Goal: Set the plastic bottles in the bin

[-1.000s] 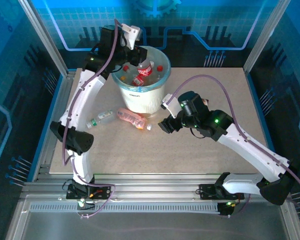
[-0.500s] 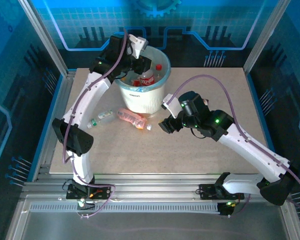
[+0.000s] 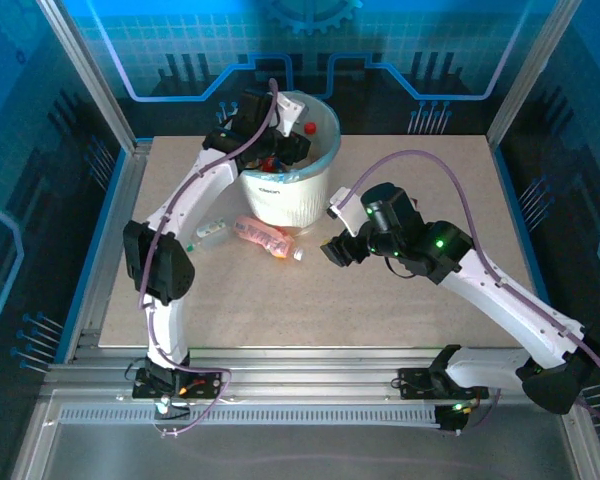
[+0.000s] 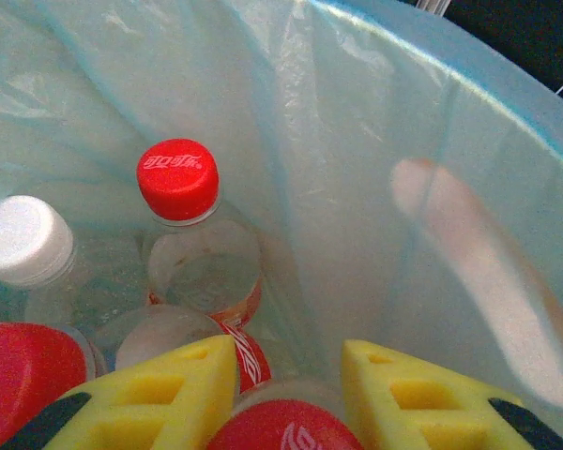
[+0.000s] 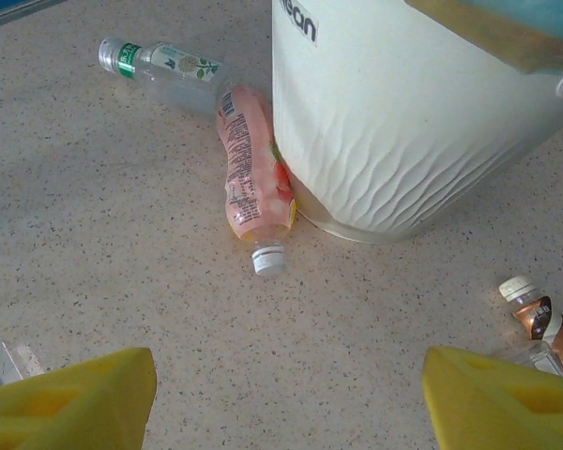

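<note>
My left gripper [image 3: 280, 143] reaches down inside the bin [image 3: 282, 192], a white bucket with a teal liner [image 4: 375, 122]. Its yellow fingers [image 4: 183, 389] are shut on a clear red-capped bottle [image 4: 281, 429]. Below it lie several bottles, one with a red cap [image 4: 177, 178] and one with a white cap [image 4: 19, 239]. My right gripper [image 3: 336, 250] hangs open over the table [image 5: 289, 375]. In front of it a pink bottle [image 5: 251, 173] lies against the bin's base [image 5: 403, 122], with a clear green-labelled bottle [image 5: 164, 67] behind it.
A brown bottle [image 5: 544, 323] lies on the table right of the bin. The pink bottle [image 3: 263, 236] and the clear bottle [image 3: 210, 231] lie left of the right gripper. Metal frame posts stand at the table's back corners.
My left gripper has swung right and down from above the bin's rim into the bin, carrying the red-labelled bottle. The right arm has barely moved.
</note>
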Available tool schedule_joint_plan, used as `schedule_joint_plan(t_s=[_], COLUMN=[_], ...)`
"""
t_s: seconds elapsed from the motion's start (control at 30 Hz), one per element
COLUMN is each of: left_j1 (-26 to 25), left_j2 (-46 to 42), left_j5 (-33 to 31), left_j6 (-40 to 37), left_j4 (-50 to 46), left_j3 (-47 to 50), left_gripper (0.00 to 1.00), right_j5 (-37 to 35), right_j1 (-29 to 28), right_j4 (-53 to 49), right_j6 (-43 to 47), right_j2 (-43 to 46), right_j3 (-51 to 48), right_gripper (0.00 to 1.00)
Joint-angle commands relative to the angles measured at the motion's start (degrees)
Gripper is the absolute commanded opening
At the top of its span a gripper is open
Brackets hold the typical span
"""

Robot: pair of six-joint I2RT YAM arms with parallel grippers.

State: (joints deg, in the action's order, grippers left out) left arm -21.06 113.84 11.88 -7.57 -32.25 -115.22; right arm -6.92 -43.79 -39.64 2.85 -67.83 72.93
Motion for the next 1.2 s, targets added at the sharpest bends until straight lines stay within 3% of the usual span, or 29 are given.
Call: schedule_joint_plan(t_s=[0.0, 0.2, 0.27, 0.33, 0.53, 0.67, 0.83, 0.97, 1.17], left_j1=[0.0, 0.6, 0.9, 0.9, 0.9, 1.0, 1.0, 1.2, 3.3], left_j2=[3.1, 4.1, 3.6, 2.7, -3.8, -6.9, -5.4, -4.6, -7.2], left_j5=[-1.1, 0.8, 2.1, 3.9, 6.0, 6.5, 3.6, 0.1, 1.4], left_j6=[-2.4, 0.1, 1.6, 3.0, 7.2, 8.5, 7.7, 7.9, 13.3], left_j4=[-3.0, -4.2, -4.8, -5.6, -2.7, 0.2, -1.6, -3.2, -0.4], left_j3=[1.7, -1.7, -3.9, -6.3, -8.0, -5.6, -5.0, -4.0, -2.9], left_gripper=[0.00, 0.03, 0.28, 0.46, 0.54, 0.49, 0.28, 0.19, 0.04], right_j5=[-0.5, -0.5, -0.5, -0.4, -0.4, -0.3, -0.4, 0.0, 0.2], right_j1=[0.7, 0.9, 1.0, 1.0, 1.0, 1.0, 1.1, 1.1, 1.1], right_j4=[-0.8, -1.5, -1.9, -2.2, -1.4, -1.3, -1.1, -1.6, -2.2], right_j6=[0.1, 0.2, 0.0, -0.3, -1.4, -1.8, -1.9, -2.0, -1.9], right_j2=[0.1, -0.2, 0.0, 0.4, 2.5, 3.0, 2.8, 2.3, 2.1], right_j3=[-0.1, 0.5, 1.0, 1.5, 1.1, 0.2, -0.3, 0.0, -0.1], right_gripper=[0.76, 0.76, 0.76, 0.76, 0.76, 0.76, 0.76, 0.75, 0.75])
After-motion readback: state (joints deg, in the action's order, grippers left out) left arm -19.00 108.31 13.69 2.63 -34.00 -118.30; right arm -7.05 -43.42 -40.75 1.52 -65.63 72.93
